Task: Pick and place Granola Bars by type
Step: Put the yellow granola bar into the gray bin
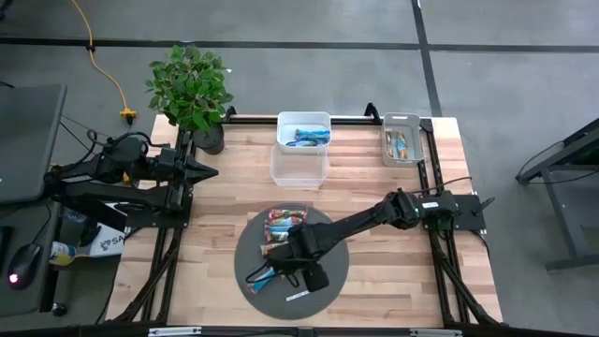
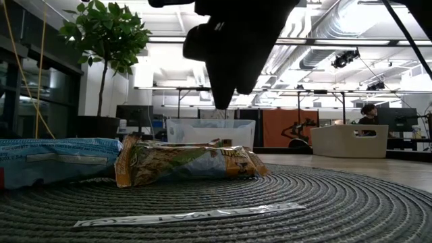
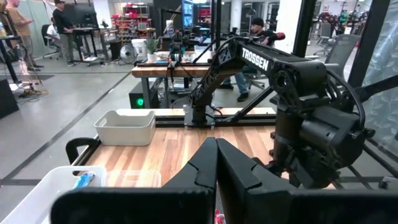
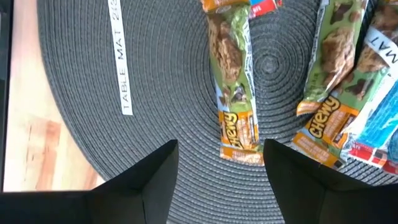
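Bins, high view: white bin (image 1: 304, 132) at top centre of table, blue bars (image 1: 309, 138) inside. Clear bin (image 1: 299, 166) just below it, touching; contents can't tell, looks bare. Grey bin (image 1: 403, 138) at upper right, w/ tan-and-green bars (image 1: 401, 143) in it. Plant (image 1: 192, 89) at upper left corner of table.

Round dark mat (image 1: 291, 262) at lower centre. Loose bars (image 1: 284, 225) clustered on its upper part, mixed wrappers: blue, tan-green, some red. One more blue bar (image 1: 262, 275) at mat's left, partly under the arm. White strip (image 1: 298, 297) near mat's lower edge, apart from the bars.

Right gripper (image 4: 219, 163): over the mat, fingers part open, holding nothing, touching nothing. Right wrist view: a tan-green "Chewy" bar (image 4: 234, 93) lies lengthwise, its near end in the gap betw. the fingers; gripper is above it, not on it. Second tan-green bar (image 4: 333, 81) at right of that frame, overlapping a blue one (image 4: 379, 127). Strip (image 4: 120, 59) at upper left there.

Low view: tan-green bar (image 2: 189, 163) flat on mat, centre-left, blue bar (image 2: 57, 160) touching its left end; right arm hangs dark above them, top centre.

Left gripper (image 3: 216, 163): parked at left edge of table, fingers closed together, empty.
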You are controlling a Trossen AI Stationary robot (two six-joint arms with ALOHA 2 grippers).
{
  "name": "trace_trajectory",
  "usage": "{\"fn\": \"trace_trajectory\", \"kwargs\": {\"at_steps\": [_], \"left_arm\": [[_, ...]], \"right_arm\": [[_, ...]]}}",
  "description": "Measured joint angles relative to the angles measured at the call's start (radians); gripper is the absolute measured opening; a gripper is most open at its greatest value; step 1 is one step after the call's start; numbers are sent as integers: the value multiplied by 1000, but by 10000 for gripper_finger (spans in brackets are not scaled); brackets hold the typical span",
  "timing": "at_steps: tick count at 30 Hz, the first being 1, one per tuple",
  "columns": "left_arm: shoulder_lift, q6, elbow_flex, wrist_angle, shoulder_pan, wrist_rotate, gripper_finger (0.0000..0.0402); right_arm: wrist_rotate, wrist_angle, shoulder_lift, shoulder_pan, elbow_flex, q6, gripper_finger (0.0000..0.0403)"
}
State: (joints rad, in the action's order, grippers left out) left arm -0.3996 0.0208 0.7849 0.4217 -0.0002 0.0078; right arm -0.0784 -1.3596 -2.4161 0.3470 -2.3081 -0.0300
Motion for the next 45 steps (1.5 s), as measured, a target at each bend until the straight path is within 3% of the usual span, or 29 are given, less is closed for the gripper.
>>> {"fn": "trace_trajectory", "kwargs": {"at_steps": [13,21,35,45], "left_arm": [[0,0,0,0,0,0,1],[0,0,0,0,0,0,1],[0,0,0,0,0,0,1],[0,0,0,0,0,0,1]], "right_arm": [[-45,-56,29,0,0,-14,220],[18,75,71,-6,-1,-42,220],[79,115,72,-2,-1,-100,220],[144,183,126,-6,0,-18,220]]}}
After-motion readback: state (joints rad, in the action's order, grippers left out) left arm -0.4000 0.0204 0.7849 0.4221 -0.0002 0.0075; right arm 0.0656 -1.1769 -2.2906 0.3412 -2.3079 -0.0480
